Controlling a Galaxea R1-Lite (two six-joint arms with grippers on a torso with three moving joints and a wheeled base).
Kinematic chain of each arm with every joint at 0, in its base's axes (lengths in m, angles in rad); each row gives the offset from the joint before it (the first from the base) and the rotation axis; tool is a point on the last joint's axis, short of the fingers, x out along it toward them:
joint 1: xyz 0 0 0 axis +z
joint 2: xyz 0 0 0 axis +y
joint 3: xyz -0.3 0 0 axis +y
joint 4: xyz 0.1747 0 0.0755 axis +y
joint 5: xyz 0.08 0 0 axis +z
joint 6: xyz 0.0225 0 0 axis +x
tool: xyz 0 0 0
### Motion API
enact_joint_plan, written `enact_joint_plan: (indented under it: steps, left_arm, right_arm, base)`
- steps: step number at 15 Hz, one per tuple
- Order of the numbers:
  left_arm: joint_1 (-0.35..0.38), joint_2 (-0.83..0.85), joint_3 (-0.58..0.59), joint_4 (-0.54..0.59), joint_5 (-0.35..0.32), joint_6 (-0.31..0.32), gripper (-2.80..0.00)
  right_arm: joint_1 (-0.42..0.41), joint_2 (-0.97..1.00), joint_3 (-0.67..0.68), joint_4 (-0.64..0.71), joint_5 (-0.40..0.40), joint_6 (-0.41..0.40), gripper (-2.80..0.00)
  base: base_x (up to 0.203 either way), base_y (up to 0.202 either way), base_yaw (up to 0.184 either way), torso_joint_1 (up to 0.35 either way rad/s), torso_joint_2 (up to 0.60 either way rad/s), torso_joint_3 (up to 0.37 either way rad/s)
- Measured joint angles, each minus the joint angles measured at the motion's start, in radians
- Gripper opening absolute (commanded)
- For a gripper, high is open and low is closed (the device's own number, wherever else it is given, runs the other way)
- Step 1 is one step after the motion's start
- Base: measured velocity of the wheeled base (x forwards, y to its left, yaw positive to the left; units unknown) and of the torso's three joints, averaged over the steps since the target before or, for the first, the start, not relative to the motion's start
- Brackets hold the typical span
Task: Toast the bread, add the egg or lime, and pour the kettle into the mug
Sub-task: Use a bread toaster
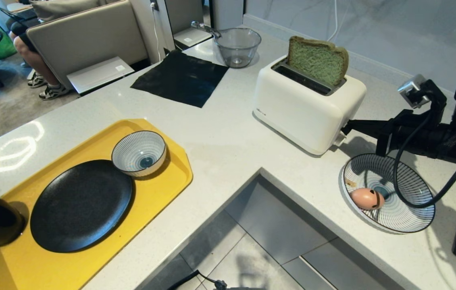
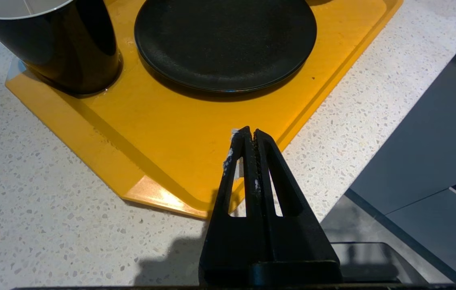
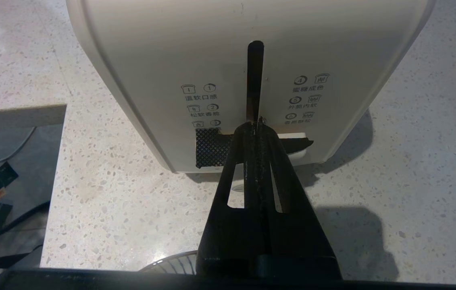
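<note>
While the right gripper (image 3: 257,125) presses its closed tips at the foot of the lever slot on the end of the toaster (image 1: 308,104), the nearest risk lies just under its arm: the striped dish (image 1: 409,225) holding the egg (image 1: 367,198) sits at the table (image 1: 219,137) edge, and a loop of black cable hangs over it. A careless pull back could drag that cable across the dish and roll the egg off. At the toaster itself, the bread (image 1: 317,59) stands well out of the rear slot, so I judge the lever may not have latched; pushing harder could skid the light toaster sideways. Off to the left, the left gripper (image 2: 250,135), closed on nothing, hovers over the yellow tray (image 2: 179,133) near the mug (image 2: 62,44). No kettle is visible.
</note>
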Motion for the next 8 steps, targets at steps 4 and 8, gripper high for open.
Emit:
enact_joint_plan:
  steps: [4, 8]
  left_arm:
    - [0.0, 0.0, 0.0, 0.0, 0.0, 0.0, -2.8]
    - [0.0, 0.0, 0.0, 0.0, 0.0, 0.0, -2.8]
  right_arm:
    - [0.0, 0.0, 0.0, -0.001, 0.0, 0.0, -2.8]
    - [0.0, -0.001, 0.0, -0.002, -0.001, 0.0, -2.8]
  base:
    - [0.0, 0.0, 0.0, 0.0, 0.0, 0.0]
    - [0.0, 0.0, 0.0, 0.0, 0.0, 0.0]
